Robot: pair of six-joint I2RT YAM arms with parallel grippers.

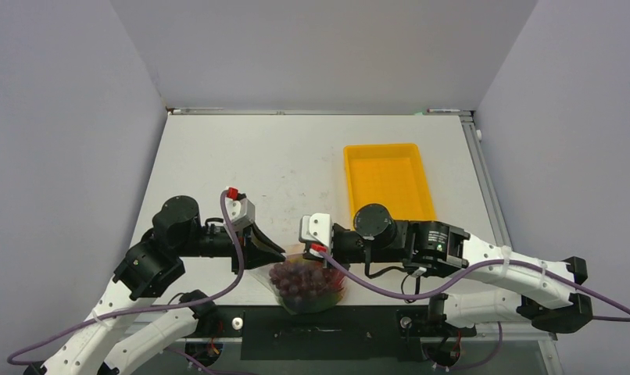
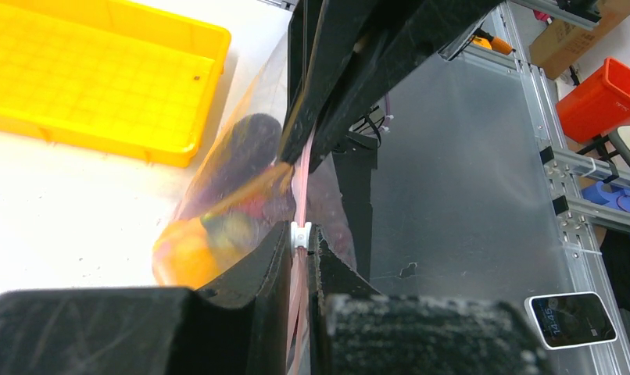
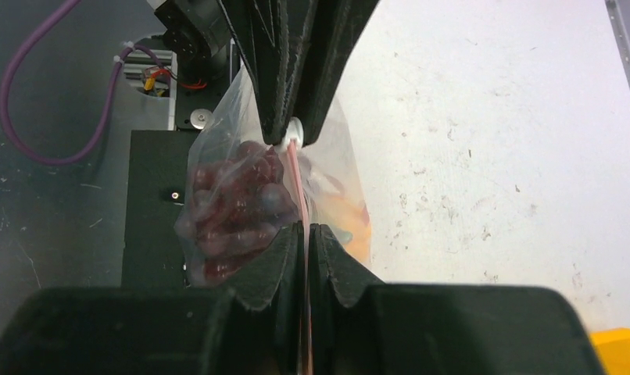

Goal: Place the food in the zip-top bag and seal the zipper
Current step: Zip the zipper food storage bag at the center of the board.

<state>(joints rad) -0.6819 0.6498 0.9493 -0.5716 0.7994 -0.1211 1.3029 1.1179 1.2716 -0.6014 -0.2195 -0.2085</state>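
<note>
Pale table (image 1: 241,172), grey walls on three sides. Yellow tray (image 1: 386,183) at 1 o'clock from my hands, well apart from them, nothing showing in it.

Zip-top bag (image 1: 304,285) at the near edge, hanging toward 6 o'clock from both my grippers. The food (image 3: 234,203) is inside: a dark red grape bunch plus orange and yellow pieces behind it.

Left gripper (image 2: 299,234) is pinched together on the zipper (image 3: 296,176). Right gripper (image 3: 305,230) is likewise clamped on the same pink strip. Tips face each other, near but not touching.

Key relation: the strip's long axis runs 9 to 3 o'clock in the top view, straight from one pair of tips to the other, pulled taut between them. Neither arm is nearer, since both are on it.

Small white piece (image 2: 300,232) on the strip at my left tips, possibly a slider. Can't tell how much of the mouth is sealed. The next move looks like travel along that axis.
</note>
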